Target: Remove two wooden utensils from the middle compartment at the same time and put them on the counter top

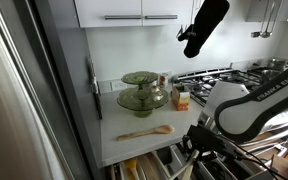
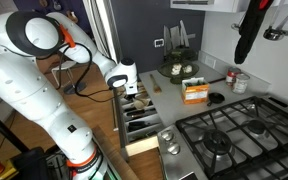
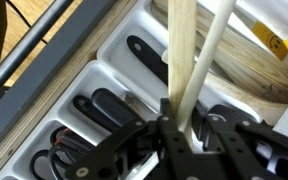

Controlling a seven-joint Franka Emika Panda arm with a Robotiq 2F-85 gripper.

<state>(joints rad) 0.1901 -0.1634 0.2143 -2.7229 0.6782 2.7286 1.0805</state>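
Although the two wooden utensils (image 3: 187,60) appeared light, stiff and smooth, prone to scissoring, the end effector (image 3: 181,135) was closed on both crossed handles, over the middle compartment (image 3: 224,90) at frame centre.

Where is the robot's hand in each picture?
Exterior view: gripper low on the right, over the drawer.
Exterior view: gripper mid-picture, over the drawer.
Wrist view: gripper bottom middle, gripping two utensils.
Shared landmark: the open drawer, under the gripper in all three.
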